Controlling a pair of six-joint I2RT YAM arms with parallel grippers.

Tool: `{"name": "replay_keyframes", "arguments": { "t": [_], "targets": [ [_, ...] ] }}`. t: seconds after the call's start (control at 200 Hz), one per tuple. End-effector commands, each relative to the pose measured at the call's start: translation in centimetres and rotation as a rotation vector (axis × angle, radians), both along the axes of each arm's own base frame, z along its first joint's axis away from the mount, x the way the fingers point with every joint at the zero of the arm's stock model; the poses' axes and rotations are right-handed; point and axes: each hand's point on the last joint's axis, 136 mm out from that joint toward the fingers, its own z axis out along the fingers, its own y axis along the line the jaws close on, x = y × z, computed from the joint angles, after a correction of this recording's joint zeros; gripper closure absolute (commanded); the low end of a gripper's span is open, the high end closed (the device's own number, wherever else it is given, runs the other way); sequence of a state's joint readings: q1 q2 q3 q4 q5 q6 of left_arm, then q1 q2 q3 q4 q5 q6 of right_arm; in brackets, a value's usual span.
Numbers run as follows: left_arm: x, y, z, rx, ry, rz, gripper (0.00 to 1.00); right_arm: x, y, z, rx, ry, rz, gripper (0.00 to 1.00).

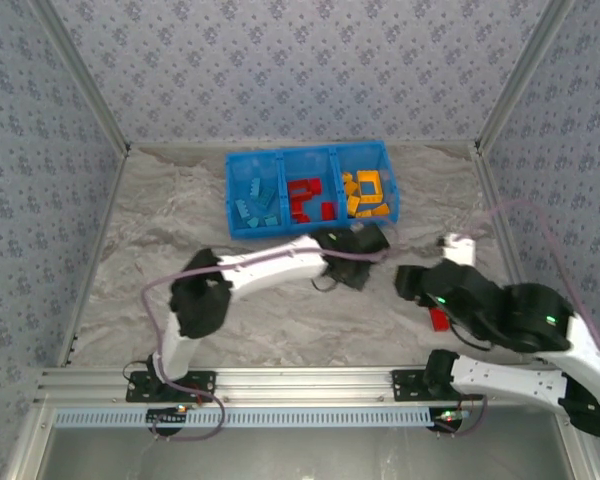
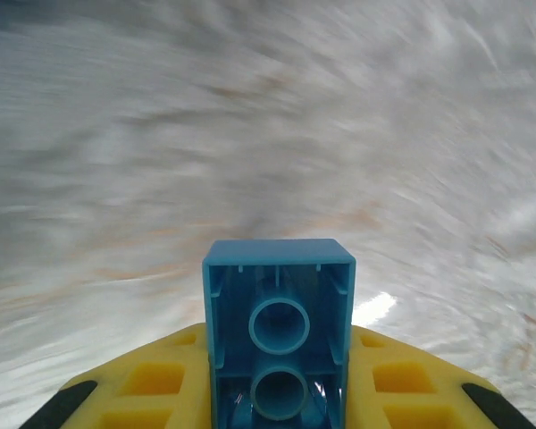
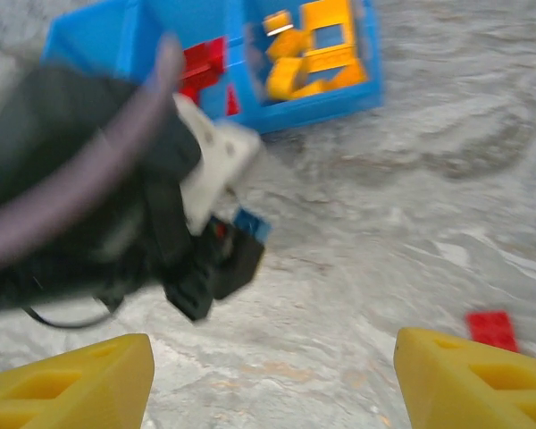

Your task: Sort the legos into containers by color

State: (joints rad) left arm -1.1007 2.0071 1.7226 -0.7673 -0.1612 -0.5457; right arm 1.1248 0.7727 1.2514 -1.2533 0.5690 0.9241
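Here, the left tool (image 1: 365, 245) sits just on the near side of the blue bin (image 1: 306, 149), in front of its right-hand end, clamped tight on a blue brick (image 2: 279, 326). In the left wrist view the brick is held hollow side to the camera, two round tubes showing, with the yellow fingers (image 2: 411, 357) pressing its side walls. That grip likely lets it drop clean on release. The tabletop (image 1: 180, 220) behind it is blurred. The bin has three compartments side by side: blue bricks (image 1: 255, 205) left, red bricks (image 1: 305, 200) middle, orange bricks (image 1: 368, 193) right, with an open square frame among the orange. Sorting looks nearly done. Judgement: the held brick belongs in the left compartment, so the left arm must cross to that side before letting go. Released here, it would land outside the bin or with the wrong colour. The right tool (image 3: 268, 384) hangs high over the tabletop, its fingers spread wide with nothing between them. A red brick (image 3: 491, 329) lies flat near one finger, probably the next pick and bound for the middle compartment. The right arm stands apart from the left, leaving the way to the bin free.
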Motion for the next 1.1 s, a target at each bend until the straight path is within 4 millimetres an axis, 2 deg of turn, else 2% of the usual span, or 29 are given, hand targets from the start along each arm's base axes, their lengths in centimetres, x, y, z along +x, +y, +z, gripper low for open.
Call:
{"name": "replay_keyframes", "arguments": {
  "t": [0.0,0.07,0.17,0.3,0.315,0.37,0.525,0.61,0.75,0.829,0.854,0.869,0.999,1.094],
  "targets": [
    [3.3,5.4,3.7,-0.041,-0.049,0.145,0.77,1.8,7.5,1.1,0.015,-0.079,0.225,0.26],
    [5.1,8.8,4.7,-0.037,-0.068,0.212,0.77,2.6,11.5,1.2,0.016,-0.121,0.334,0.26],
    [7.7,13.7,5.1,-0.019,-0.073,0.319,0.76,3.9,15.7,1.1,0.006,-0.171,0.422,0.26],
    [11.3,18.8,4.3,0.013,-0.063,0.447,0.76,5.5,19.7,1.5,0.028,-0.25,0.479,0.25],
    [11.7,19.3,4.1,0.013,-0.06,0.461,0.76,5.7,20.0,0.3,0.011,-0.243,0.486,0.25],
    [13.3,20.5,3.4,0.02,-0.052,0.503,0.76,6.5,21.4,-0.4,0.011,-0.271,0.492,0.23],
    [17.7,22.9,1.6,0.061,-0.045,0.62,0.77,8.8,24.3,-2.0,0.012,-0.327,0.503,0.22],
    [19.9,23.8,0.7,0.084,-0.048,0.672,0.77,9.9,25.2,-3.0,-0.008,-0.32,0.487,0.22],
    [22.5,23.8,-0.9,0.106,-0.039,0.707,0.77,10.6,26.0,-3.9,0.003,-0.302,0.474,0.22],
    [23.5,23.8,-1.7,0.123,-0.037,0.723,0.77,10.6,26.0,-4.4,0.006,-0.289,0.471,0.23],
    [23.4,24.0,-2.5,0.144,-0.026,0.728,0.76,10.6,25.9,-4.5,0.005,-0.285,0.471,0.22],
    [24.0,23.9,-1.9,0.132,-0.04,0.734,0.76,10.6,25.9,-4.7,0.005,-0.281,0.469,0.22],
    [24.5,24.5,-2.9,0.156,-0.02,0.776,0.75,10.3,25.4,-5.4,0.006,-0.261,0.462,0.22],
    [24.5,24.4,-3.4,0.152,-0.011,0.782,0.66,10.2,25.0,-5.7,0.008,-0.252,0.454,0.22]
  ]
}}
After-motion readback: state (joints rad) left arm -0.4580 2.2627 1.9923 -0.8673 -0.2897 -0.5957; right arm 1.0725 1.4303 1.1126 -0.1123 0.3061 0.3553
